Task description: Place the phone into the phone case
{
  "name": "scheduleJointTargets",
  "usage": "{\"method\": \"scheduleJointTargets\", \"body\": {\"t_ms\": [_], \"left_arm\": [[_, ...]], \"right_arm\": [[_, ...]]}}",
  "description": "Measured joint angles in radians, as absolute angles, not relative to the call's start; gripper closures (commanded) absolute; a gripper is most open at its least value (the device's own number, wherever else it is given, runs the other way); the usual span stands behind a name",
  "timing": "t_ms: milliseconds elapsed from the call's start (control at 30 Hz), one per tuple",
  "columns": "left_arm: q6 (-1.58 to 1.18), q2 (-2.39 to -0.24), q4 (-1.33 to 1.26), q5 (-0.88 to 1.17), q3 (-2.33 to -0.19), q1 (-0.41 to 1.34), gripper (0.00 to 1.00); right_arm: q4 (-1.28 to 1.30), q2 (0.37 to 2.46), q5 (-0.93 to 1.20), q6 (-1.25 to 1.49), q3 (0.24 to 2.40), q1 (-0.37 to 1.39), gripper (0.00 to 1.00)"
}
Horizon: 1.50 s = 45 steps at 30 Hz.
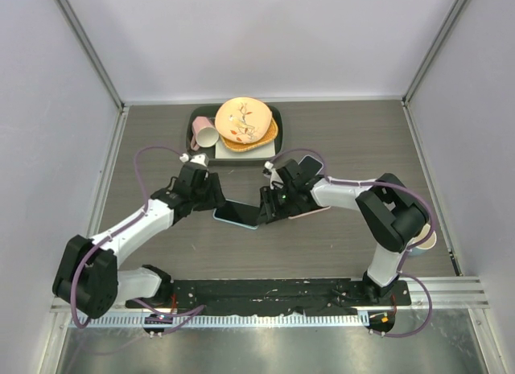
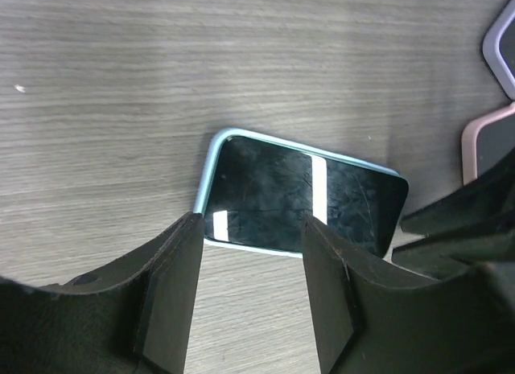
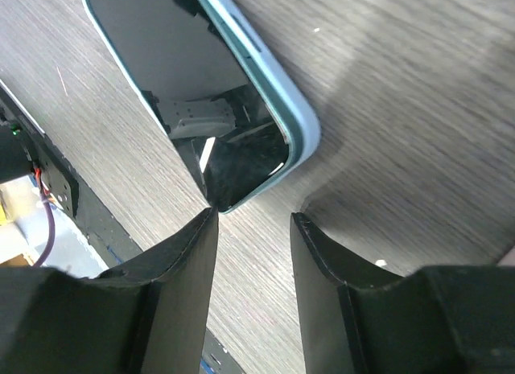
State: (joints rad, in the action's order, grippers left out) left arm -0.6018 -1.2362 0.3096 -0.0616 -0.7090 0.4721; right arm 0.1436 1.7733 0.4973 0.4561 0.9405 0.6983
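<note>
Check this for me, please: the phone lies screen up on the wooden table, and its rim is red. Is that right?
Not quite. The phone does lie screen up on the wooden table, but its rim is light blue, not red. The left wrist view shows this plainly.

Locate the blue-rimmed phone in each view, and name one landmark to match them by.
Top external: the phone lies mid-table, with the left gripper at its left end and the right gripper at its right end.
Left wrist: mid-frame, lying flat just past the left gripper's jaws.
Right wrist: upper left, with one corner just past the right gripper's jaws.
Shared landmark: the right gripper, at one short end of the phone in all three views.
</note>
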Motion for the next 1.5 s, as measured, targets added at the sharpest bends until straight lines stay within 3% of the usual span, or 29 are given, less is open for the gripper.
{"method": "scheduleJointTargets", "body": {"t_ms": [433,633,867,1233,1500], "left_arm": [[-0.629,-1.406,0.222,0.027,-0.715,0.580,0.50],[-0.629,-1.466,0.212,0.027,-0.753,0.622,0.51],[-0.629,-1.486,0.209,0.021,-0.770,0.644,0.52],[-0.630,-1.514,0.191,0.015,-0.789,0.662,0.53],[-0.636,-1.551,0.185,-0.016,-0.823,0.694,0.55]], "right_arm": [[0.040,1.794,0.591,0.528,0.876,0.683,0.69],[0.016,1.817,0.623,0.547,0.876,0.684,0.68],[-0.075,1.826,0.670,0.574,0.855,0.684,0.57],[-0.054,1.822,0.611,0.611,0.857,0.688,0.77],[0.065,1.842,0.572,0.609,0.924,0.707,0.84]]}}
